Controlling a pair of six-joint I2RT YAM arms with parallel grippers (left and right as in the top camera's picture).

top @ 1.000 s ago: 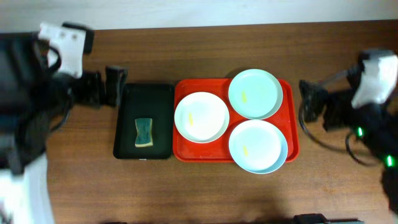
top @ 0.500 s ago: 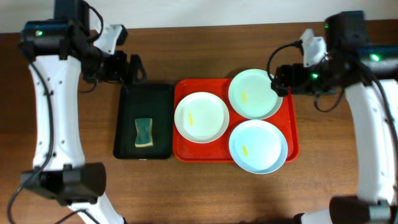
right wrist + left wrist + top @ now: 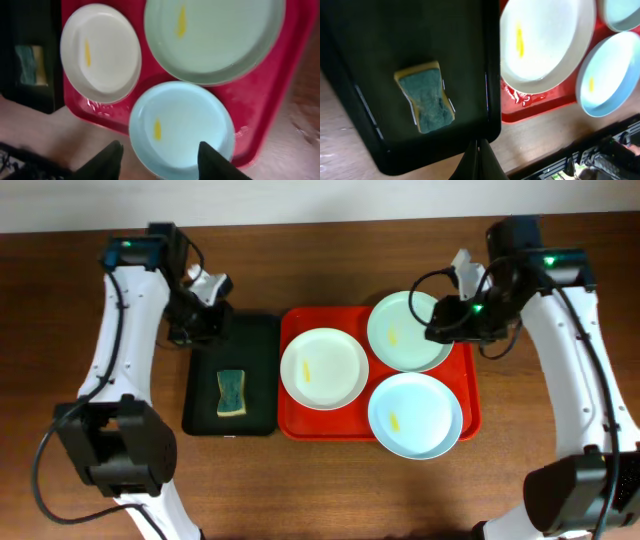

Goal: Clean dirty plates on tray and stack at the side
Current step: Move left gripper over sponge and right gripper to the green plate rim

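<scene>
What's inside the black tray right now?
Only one sponge, green scouring side up with a yellow layer showing at its edge, lying on the floor of the black tray. Nothing else shows in it. The patch beneath the sponge is covered.

left wrist: black tray point(image 3: 370, 40) cropped top | right wrist: sponge point(image 3: 30, 65) blurred, upper plate point(image 3: 215, 45) cropped top

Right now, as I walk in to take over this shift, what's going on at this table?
Two robot arms are set up to clean plates. A white plate, a mint plate and a pale blue plate lie on the red tray, each with a yellow smear, none stacked yet. The left gripper, shut and empty, hovers by the black tray holding the sponge. The right gripper, open and empty, hangs over the plates.
</scene>
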